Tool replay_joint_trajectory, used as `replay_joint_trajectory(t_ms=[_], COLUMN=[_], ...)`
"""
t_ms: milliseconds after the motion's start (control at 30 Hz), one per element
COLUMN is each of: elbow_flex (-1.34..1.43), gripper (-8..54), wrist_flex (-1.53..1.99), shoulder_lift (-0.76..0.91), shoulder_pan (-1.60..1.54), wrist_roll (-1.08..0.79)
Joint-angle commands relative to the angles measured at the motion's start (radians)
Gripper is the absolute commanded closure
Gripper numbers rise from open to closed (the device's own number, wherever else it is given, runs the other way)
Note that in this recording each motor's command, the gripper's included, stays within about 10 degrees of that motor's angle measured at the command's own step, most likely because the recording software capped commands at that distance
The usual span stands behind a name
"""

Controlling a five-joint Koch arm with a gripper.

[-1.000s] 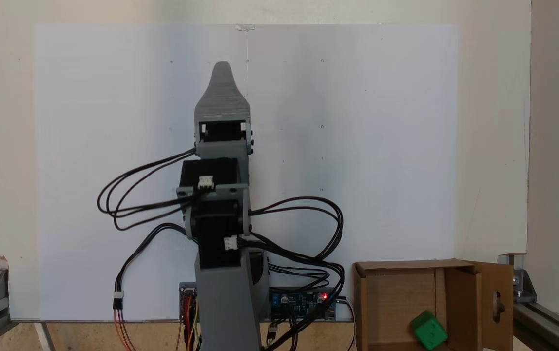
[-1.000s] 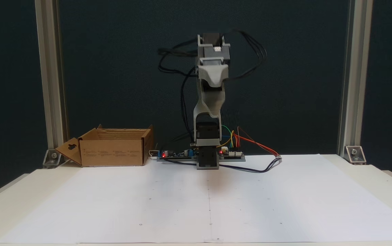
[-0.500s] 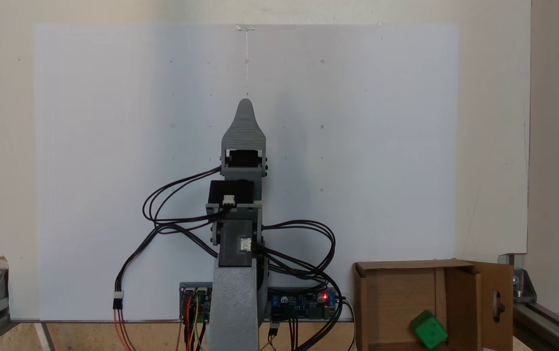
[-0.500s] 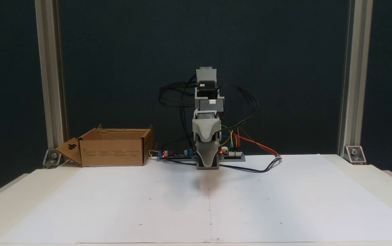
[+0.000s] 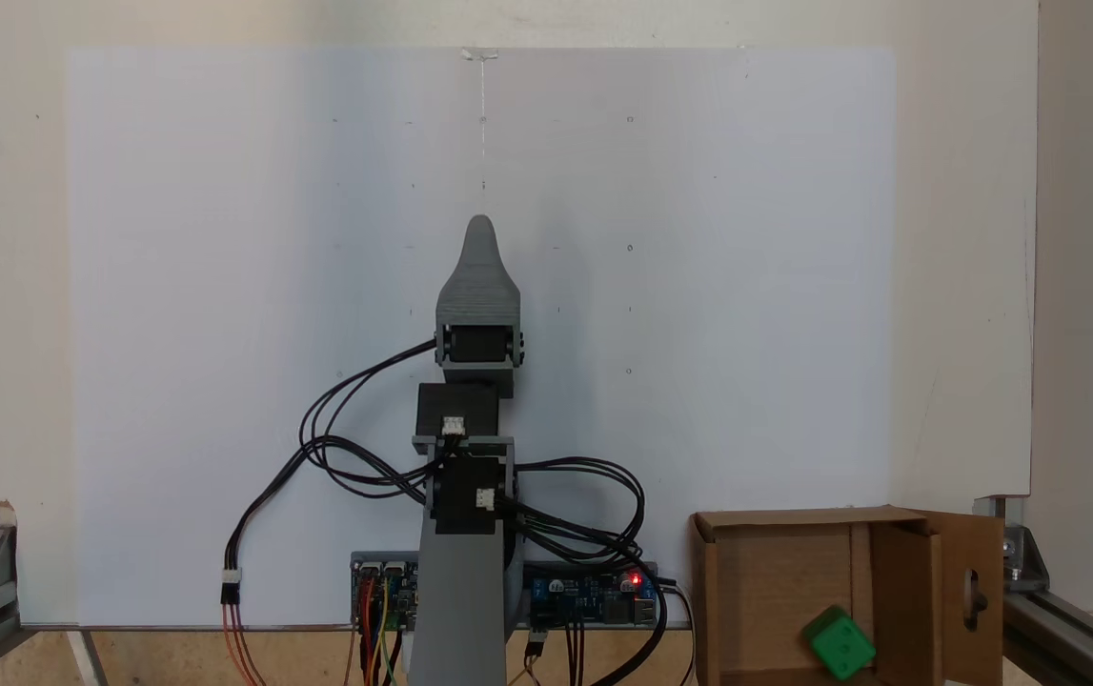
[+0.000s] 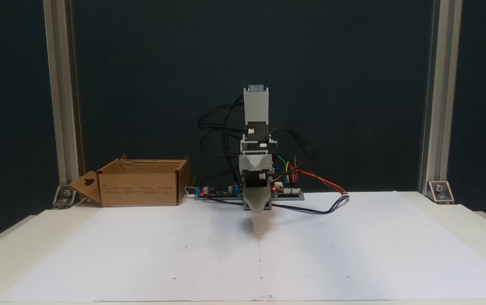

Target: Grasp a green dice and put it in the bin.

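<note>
The green dice [image 5: 839,645], a small bright cube with rounded corners and recessed pips, lies tilted inside the bin [image 5: 775,581] near its inner flap. The bin [image 6: 141,188] is an open brown cardboard box standing upright, its flaps raised, one outer flap showing a keyhole-shaped cut-out.

A hobby robotics bench: aluminium frame posts [image 6: 61,97], bare circuit boards [image 6: 287,192], loose jumper wires [image 6: 310,176].

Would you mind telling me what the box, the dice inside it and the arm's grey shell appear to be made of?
The box: brown corrugated cardboard, matt, with folded flaps. The dice: probably plastic, bright green, smooth, rounded corners. The grey shell: likely 3D-printed plastic, judging by fine layer lines.
</note>
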Motion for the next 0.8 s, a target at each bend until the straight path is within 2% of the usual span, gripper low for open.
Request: replay_joint_trajectory(t_ms=[0, 533, 767], elbow_flex=[0.000, 0.201, 0.250], gripper=[2.3, 2.1, 1.0], wrist_flex=[-0.162, -0.792, -0.810], shoulder_lift=[0.109, 0.109, 0.109], shoulder_pan=[0.011, 0.008, 0.011], wrist_roll=[0.037, 0.037, 0.029])
